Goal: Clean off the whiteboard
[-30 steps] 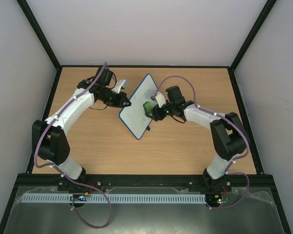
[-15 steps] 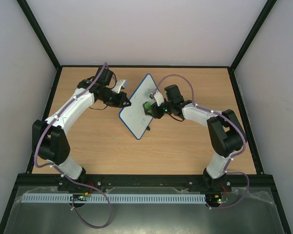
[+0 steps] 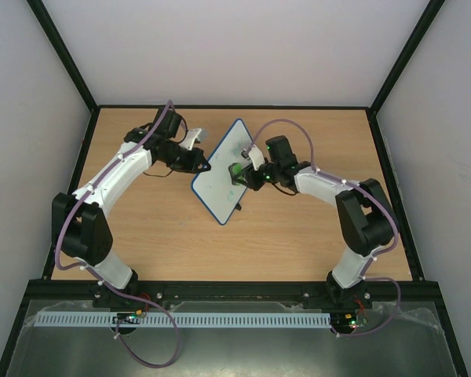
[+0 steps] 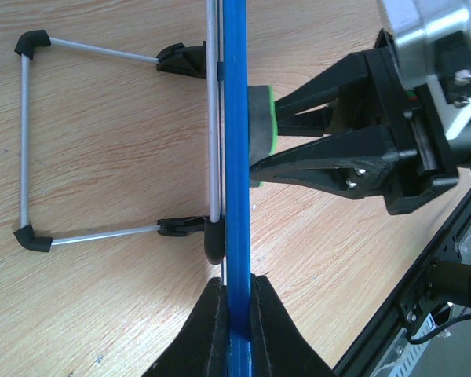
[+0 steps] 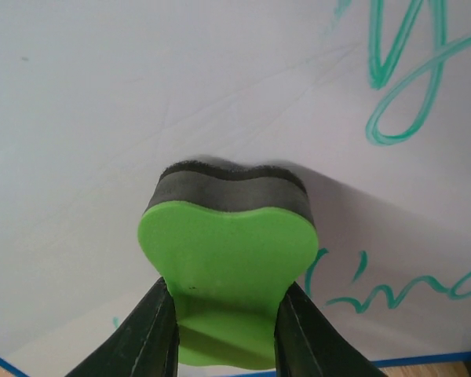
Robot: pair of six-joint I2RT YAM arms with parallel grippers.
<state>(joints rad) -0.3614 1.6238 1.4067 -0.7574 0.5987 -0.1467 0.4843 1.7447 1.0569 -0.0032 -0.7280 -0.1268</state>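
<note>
While the left end effector clamps the blue frame of the whiteboard, the right end effector grips a green eraser pressed against its white face.

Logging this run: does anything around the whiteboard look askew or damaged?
Nothing stands out. The whiteboard stands on its wire stand, left gripper clamped on its blue edge, right gripper pressing the green eraser flat against it.

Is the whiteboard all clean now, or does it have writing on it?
Not clean: green writing shows on the whiteboard, right of and below the eraser pressed against it.
</note>
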